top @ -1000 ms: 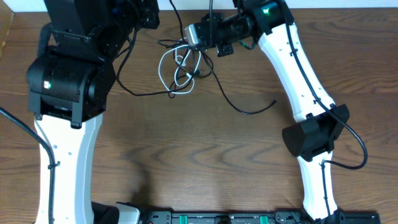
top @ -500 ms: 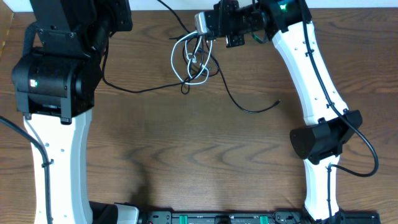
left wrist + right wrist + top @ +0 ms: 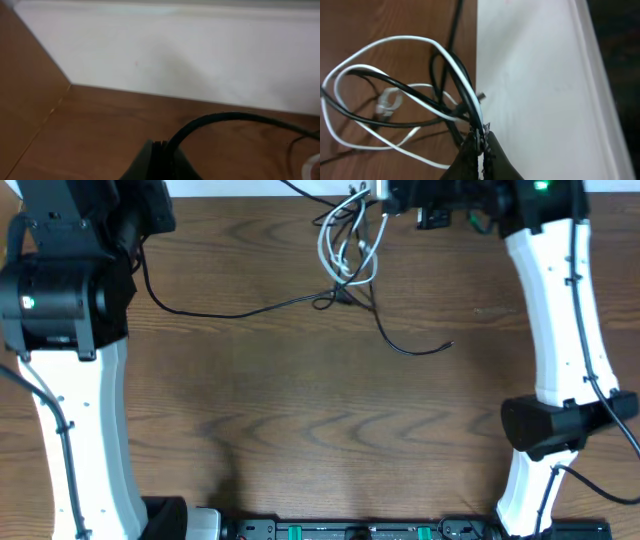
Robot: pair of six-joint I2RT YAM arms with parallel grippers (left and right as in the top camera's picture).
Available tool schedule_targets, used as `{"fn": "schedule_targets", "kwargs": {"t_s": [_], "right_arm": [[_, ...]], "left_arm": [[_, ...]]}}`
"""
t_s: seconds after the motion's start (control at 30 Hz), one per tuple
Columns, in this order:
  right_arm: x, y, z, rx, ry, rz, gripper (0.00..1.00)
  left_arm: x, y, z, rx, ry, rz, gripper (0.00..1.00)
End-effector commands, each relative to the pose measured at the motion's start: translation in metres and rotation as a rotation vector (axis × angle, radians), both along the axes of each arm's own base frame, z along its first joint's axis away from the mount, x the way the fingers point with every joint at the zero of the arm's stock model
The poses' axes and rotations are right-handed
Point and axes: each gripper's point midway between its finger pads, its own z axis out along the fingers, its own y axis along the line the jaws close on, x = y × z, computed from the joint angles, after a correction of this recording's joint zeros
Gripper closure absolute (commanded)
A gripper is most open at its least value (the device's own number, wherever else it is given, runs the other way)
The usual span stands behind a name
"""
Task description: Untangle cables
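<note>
I find nothing I can read in any view. There is no lettering, label, brand mark or number on the left arm (image 3: 75, 390), the right arm (image 3: 560, 300), the cables (image 3: 345, 250) or the worktop (image 3: 300, 440).

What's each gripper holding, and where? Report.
Right gripper pinches the white cable and black cable where their loops meet. Left gripper pinches the black cable; which part is hidden.

The left gripper (image 3: 157, 151) shows only as a blurred dark tip at the bottom edge, its fingers seemingly pressed together. A black cable (image 3: 220, 116) rises from that tip and arcs right over the brown table (image 3: 90, 130) to the frame's edge. Behind stands a white wall (image 3: 175, 55). A pale sliver in the lower right corner may be the white cable (image 3: 315, 162).
</note>
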Motion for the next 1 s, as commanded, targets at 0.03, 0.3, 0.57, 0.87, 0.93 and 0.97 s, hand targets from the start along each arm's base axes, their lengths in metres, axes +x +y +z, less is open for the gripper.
{"fn": "schedule_targets", "kwargs": {"t_s": [0.03, 0.3, 0.57, 0.87, 0.93, 0.97], "right_arm": [[-0.006, -0.022, 0.027, 0.003, -0.045, -0.073, 0.99], [-0.021, -0.05, 0.076, 0.045, -0.143, -0.157, 0.99], [-0.029, -0.036, 0.063, 0.101, -0.047, -0.081, 0.99], [-0.035, -0.002, 0.027, 0.13, 0.103, 0.041, 0.95], [-0.037, 0.013, 0.009, 0.115, 0.157, 0.067, 0.87], [-0.037, 0.016, 0.006, 0.113, 0.168, 0.072, 0.85]], "left_arm": [[0.019, 0.016, -0.026, 0.029, 0.078, 0.035, 0.93], [0.044, -0.009, -0.058, -0.049, 0.149, -0.092, 0.93], [0.033, -0.06, -0.02, -0.073, 0.03, -0.24, 0.93], [-0.005, -0.106, 0.053, -0.106, -0.159, -0.357, 0.93], [-0.016, -0.122, 0.065, -0.119, -0.183, -0.413, 0.93], [-0.018, -0.124, 0.067, -0.122, -0.186, -0.423, 0.93]]}}
